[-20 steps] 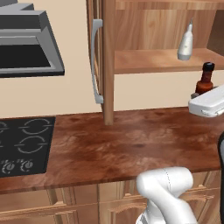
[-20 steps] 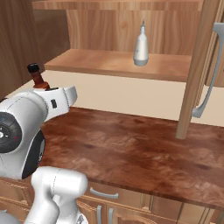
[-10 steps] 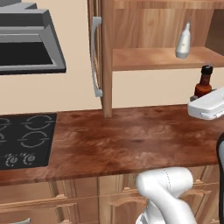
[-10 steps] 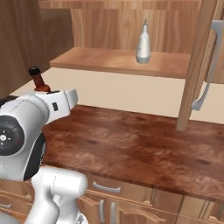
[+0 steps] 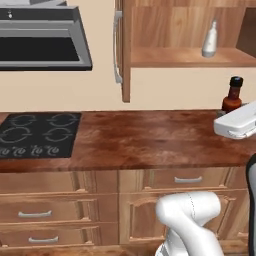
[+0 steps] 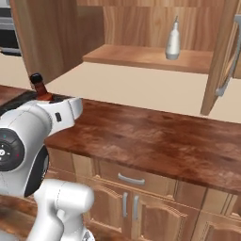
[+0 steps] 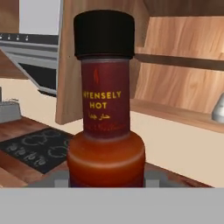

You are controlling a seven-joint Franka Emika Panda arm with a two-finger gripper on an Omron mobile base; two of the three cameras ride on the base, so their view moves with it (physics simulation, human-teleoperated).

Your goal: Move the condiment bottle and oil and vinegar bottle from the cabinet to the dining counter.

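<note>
jaws grip the condiment bottle [image 7: 105,127] upright; oil and vinegar bottle [image 6: 173,41] stands in the cabinet [image 6: 150,56].

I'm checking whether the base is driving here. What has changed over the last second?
The whole scene has slid right in the left base view and in the right base view, so the base has moved, not the things. The condiment bottle stays upright in the pincer. The oil and vinegar bottle still stands on the cabinet shelf.
</note>
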